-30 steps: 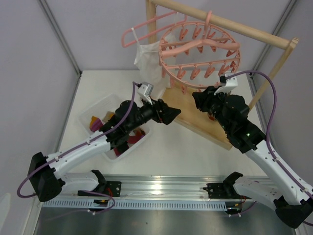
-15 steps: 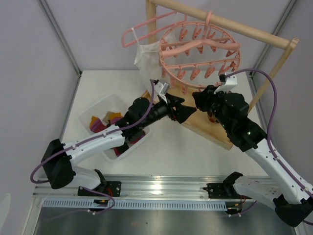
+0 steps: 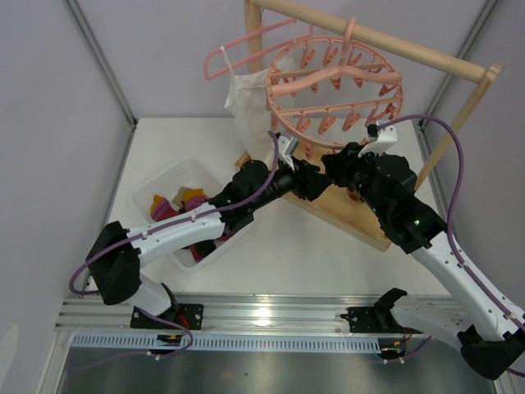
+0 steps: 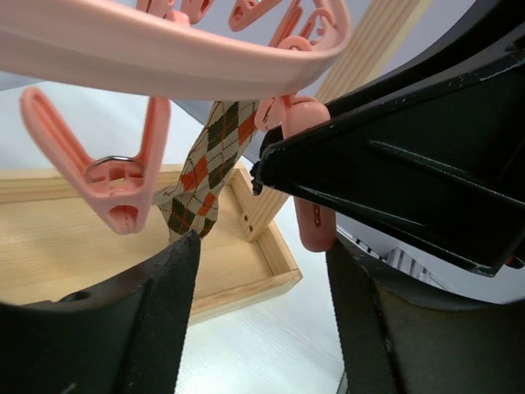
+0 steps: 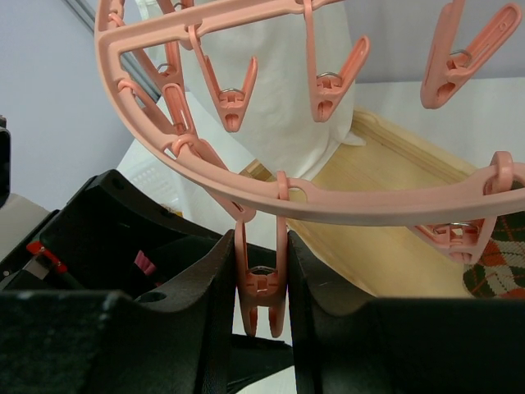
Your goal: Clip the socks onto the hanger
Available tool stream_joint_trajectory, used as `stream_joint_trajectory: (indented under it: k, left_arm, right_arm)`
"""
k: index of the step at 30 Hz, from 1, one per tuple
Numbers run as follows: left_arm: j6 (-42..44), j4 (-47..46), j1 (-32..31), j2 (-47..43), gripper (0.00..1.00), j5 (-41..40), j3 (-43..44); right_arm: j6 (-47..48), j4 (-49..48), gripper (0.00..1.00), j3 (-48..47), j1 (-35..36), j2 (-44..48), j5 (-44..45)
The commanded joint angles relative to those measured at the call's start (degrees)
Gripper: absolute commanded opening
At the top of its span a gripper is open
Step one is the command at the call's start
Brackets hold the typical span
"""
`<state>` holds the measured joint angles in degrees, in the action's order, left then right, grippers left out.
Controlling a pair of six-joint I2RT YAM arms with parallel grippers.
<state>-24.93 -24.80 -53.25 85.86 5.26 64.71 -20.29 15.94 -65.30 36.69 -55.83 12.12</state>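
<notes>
My left tool is apart, well in front of the tan argyle fabric sock dangling vertically below the round pink plastic hanger. My right tool pinches a pink clip just beside my left tool.

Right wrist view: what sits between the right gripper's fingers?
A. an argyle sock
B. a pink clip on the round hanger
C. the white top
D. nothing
B: the right gripper has its fingers pressed against both sides of a pink clip dangling from the hanger ring.
</notes>
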Motion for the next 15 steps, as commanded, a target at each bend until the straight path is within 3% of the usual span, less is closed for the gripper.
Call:
stream_joint_trajectory:
  k: [1, 6, 15]
  left_arm:
    - [0.6, -2.0, -0.4, -0.2, 0.64, -3.5, 2.8]
    - [0.5, -2.3, -0.4, -0.2, 0.52, -7.0, 2.8]
    - [0.1, -0.7, 0.6, 1.2, 0.41, -8.6, 3.9]
  right_arm:
    - [-1.1, 4.4, 0.24, -1.3, 0.5, 0.2, -2.4]
    - [-1.2, 5.1, 0.24, -1.6, 0.4, 0.6, -3.2]
    - [-0.8, 6.8, 0.24, -2.8, 0.4, 0.9, -3.2]
